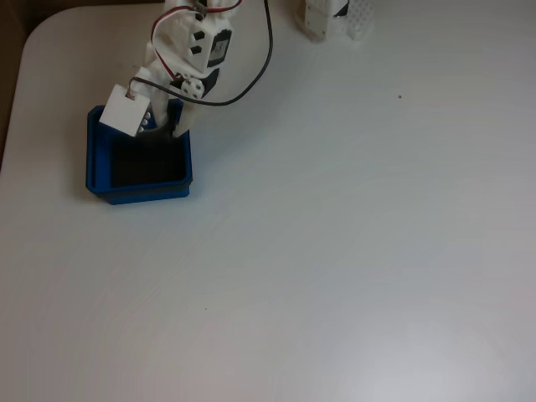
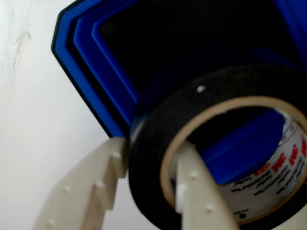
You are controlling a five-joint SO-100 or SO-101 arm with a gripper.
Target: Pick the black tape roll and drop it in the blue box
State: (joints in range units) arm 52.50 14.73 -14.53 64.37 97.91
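Wrist view: the claw [image 2: 152, 184] pinches the black tape roll [image 2: 158, 129] through its wall, one pale finger on the outer face and the other inside the ring against the tan core. Red lettering shows on the core's inner lining. The roll is held tilted above the near rim of the blue box [image 2: 103, 67], whose dark floor lies behind and below it. The white bench [image 2: 33, 124] shows on the left. Fixed view: the arm [image 1: 188, 50] reaches down over the upper edge of the blue box [image 1: 138, 194], which sits near the bench's [image 1: 352, 251] left side. The roll cannot be made out there.
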